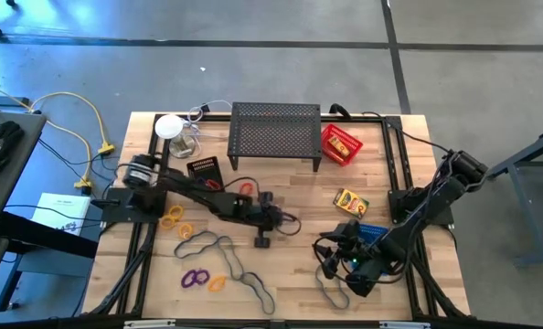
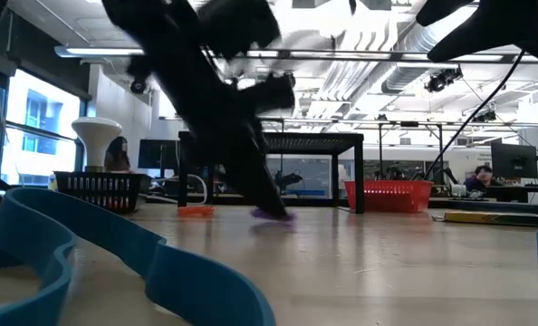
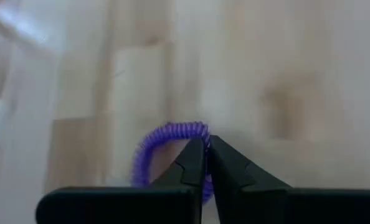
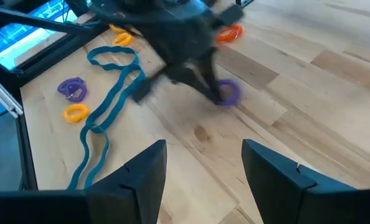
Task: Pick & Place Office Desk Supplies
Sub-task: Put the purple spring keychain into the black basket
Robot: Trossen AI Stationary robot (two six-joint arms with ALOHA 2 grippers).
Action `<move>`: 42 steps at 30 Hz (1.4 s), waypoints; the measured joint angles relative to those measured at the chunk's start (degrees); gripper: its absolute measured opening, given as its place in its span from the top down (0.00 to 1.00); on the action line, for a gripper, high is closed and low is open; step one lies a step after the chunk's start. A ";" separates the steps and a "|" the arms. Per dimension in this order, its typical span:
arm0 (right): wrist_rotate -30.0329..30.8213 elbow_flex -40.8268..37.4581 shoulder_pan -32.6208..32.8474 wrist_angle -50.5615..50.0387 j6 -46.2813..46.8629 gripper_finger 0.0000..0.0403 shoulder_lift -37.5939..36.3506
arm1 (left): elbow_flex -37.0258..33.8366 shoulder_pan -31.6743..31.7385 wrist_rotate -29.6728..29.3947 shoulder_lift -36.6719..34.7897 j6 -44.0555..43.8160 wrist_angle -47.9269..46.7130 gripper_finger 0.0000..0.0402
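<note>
My left gripper (image 3: 207, 140) reaches to the table's middle (image 1: 285, 220) and is shut on a purple coil ring (image 3: 169, 132), also seen in the right wrist view (image 4: 228, 92). My right gripper (image 4: 203, 180) hovers open toward the right near side (image 1: 345, 258), touching nothing. Long thin loops (image 1: 221, 251) lie flat near the front edge, with more purple (image 1: 196, 277) and orange rings (image 1: 171, 217). The yellow box (image 1: 350, 200), red tray (image 1: 341, 143), black tray (image 1: 203, 170) and blue tray (image 1: 372, 233) sit on the table. My left gripper pinches the purple ring's coil at one side of the loop (image 3: 196, 132) between its two fingertips (image 3: 194, 155). The fingers slant down from the table's left. In the low view the ring (image 2: 271, 215) sits at table level, and I cannot tell whether it is lifted.
A large black perforated stand (image 1: 275, 132) stands at the far middle, with a white-topped glass object (image 1: 173, 132) to its left. Another loop (image 1: 331, 292) lies by the right arm. Bare wood (image 1: 308, 196) lies between the stand and the grippers.
</note>
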 joint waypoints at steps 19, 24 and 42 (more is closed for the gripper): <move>0.15 0.00 -0.01 4.28 -3.31 0.51 0.02 | -0.59 -3.71 -26.44 -37.95 -43.42 -63.06 0.98; 0.71 0.00 -0.01 4.41 -3.31 0.51 0.02 | -5.04 3.20 -23.69 -39.59 -51.40 -68.79 0.98; 1.47 0.00 -0.01 5.18 -4.09 0.51 0.02 | -16.76 18.16 -21.33 -38.45 -38.47 -49.28 0.88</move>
